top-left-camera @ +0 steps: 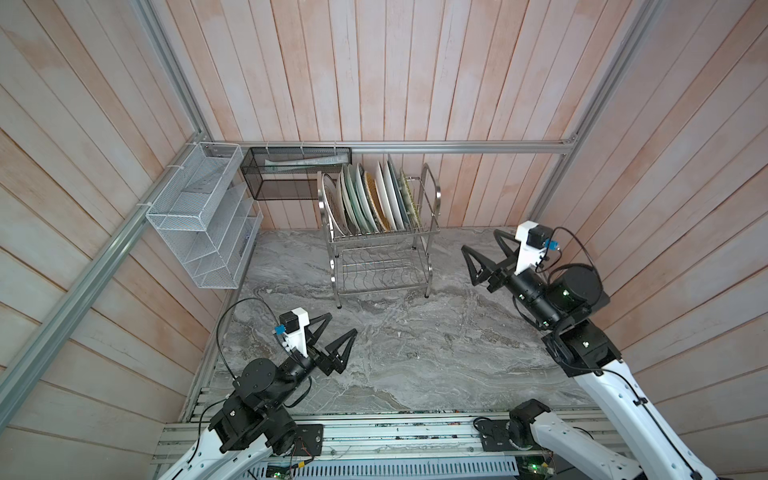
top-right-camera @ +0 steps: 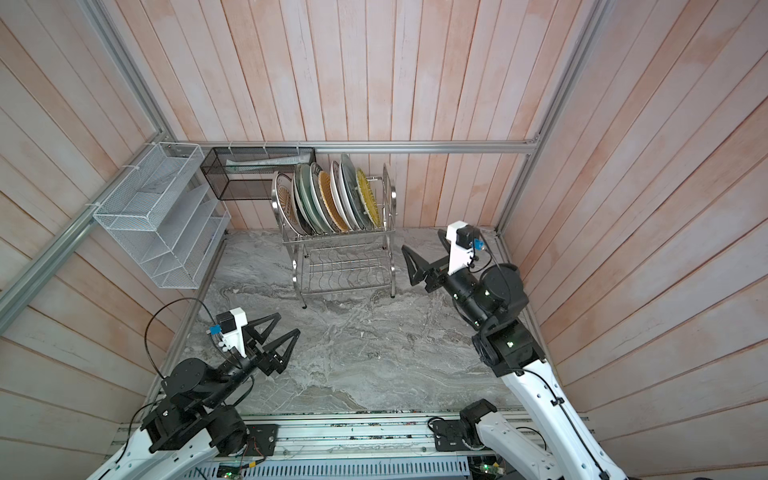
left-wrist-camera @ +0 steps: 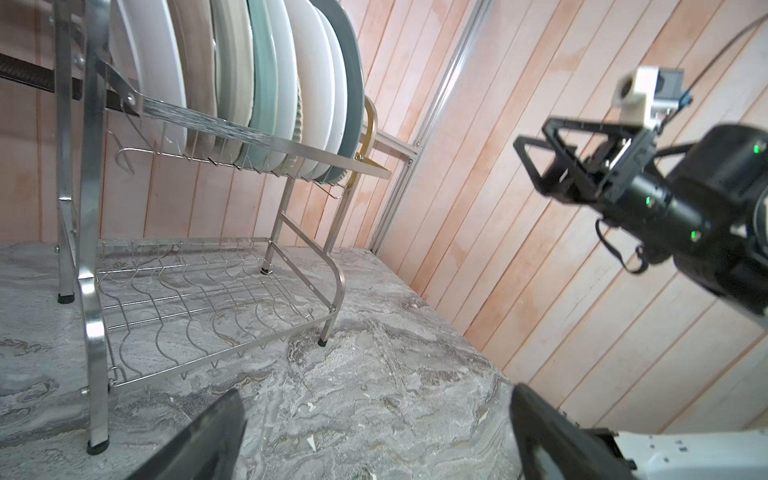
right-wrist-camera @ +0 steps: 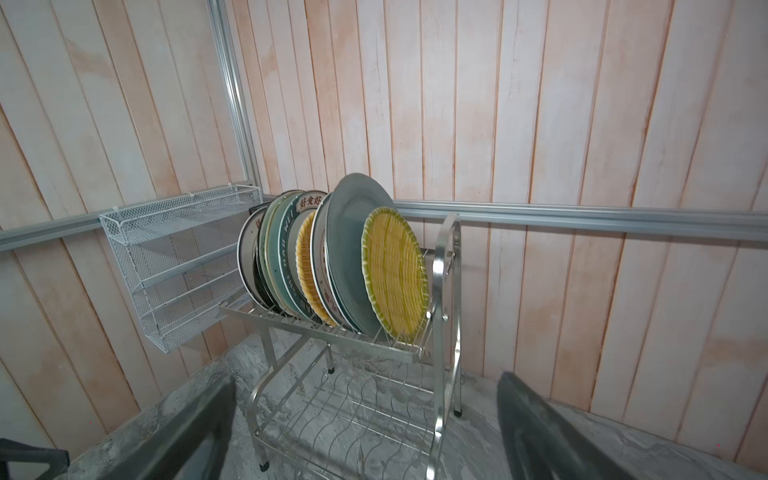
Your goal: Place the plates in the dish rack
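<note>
The dish rack (top-left-camera: pixel 432 195) (top-right-camera: pixel 390 199) stands at the back of the marble tabletop, against the wall. Several plates (top-left-camera: pixel 370 199) (top-right-camera: pixel 328 199) stand on edge in its upper tier; the lower tier holds nothing. In the right wrist view a yellow woven plate (right-wrist-camera: pixel 395 270) sits at the near end of the row, with a grey-blue plate (right-wrist-camera: pixel 353 232) behind it. My left gripper (top-left-camera: pixel 343 324) (top-right-camera: pixel 286 323) (left-wrist-camera: pixel 376 395) hovers open over the table's front left, holding nothing. To the right of the rack, clear of it, my right gripper (top-left-camera: pixel 479 240) (top-right-camera: pixel 420 241) (right-wrist-camera: pixel 365 382) stands open and holds nothing.
A white mesh tiered organiser (top-left-camera: pixel 199 216) hangs on the left wall. A black mesh basket (top-left-camera: pixel 291 174) hangs on the back wall beside the rack. Plank walls close in the marble table (top-left-camera: pixel 415 353) on three sides.
</note>
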Motion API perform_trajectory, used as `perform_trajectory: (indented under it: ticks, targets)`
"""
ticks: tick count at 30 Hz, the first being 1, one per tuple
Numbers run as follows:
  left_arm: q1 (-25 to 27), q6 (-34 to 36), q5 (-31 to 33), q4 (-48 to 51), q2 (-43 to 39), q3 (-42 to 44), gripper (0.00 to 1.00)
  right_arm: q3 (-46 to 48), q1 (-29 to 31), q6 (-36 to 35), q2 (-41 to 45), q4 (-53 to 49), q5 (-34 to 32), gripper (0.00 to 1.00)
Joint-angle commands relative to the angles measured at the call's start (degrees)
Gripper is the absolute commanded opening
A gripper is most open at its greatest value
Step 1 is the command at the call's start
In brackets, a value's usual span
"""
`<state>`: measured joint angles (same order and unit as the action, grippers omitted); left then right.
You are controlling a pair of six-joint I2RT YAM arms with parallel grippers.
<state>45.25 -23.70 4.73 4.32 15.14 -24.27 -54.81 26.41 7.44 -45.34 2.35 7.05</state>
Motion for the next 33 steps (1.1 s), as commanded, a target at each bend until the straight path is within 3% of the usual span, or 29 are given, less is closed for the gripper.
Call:
perform_trajectory:
  ticks: [1, 4, 7, 12, 14, 19, 22, 27, 33]
  targets:
    - [-0.30, -4.89, 7.72, -2.34, 2.42, -0.83, 1.00, 5.94, -0.48, 0.55, 2.80, 1.52, -5.94, 0.98]
    - [-0.26, -5.48, 17.23, -0.18, 5.84, -2.37, 1.00, 12.26, -1.10, 1.35, 3.77, 2.55, -7.72, 0.98]
    - [-0.28, -3.85, 28.84, 0.04, 10.35, -2.79, 1.00, 20.77, -1.90, 2.80, 4.90, 9.70, -10.05, 0.98]
    - [-1.21, 5.76, 42.78, -12.22, 17.44, 1.72, 1.00, 31.26, -5.25, 3.88, 4.24, 21.59, -11.94, 0.98]
    - [-5.48, 9.99, 41.15, -18.34, 17.97, 4.83, 1.00, 32.96, -7.79, 3.76, 2.35, 23.63, -11.38, 0.98]
    - [-25.45, 4.53, 25.57, -19.63, 18.53, 9.33, 1.00, 36.29, -15.44, 6.22, -3.21, 29.32, -8.95, 0.98]
    - [-33.52, 6.12, 22.48, -22.92, 19.83, 11.72, 1.00, 39.11, -17.97, 6.50, -5.34, 34.97, -10.43, 0.98]
    - [-40.68, 10.59, 17.41, -31.64, 27.21, 14.09, 1.00, 42.27, -20.18, 5.43, -9.19, 41.82, -12.23, 0.98]
    - [-42.04, 16.94, 16.10, -51.43, 41.78, 18.50, 1.00, 42.28, -21.36, 1.87, -12.86, 43.72, -11.32, 0.98]
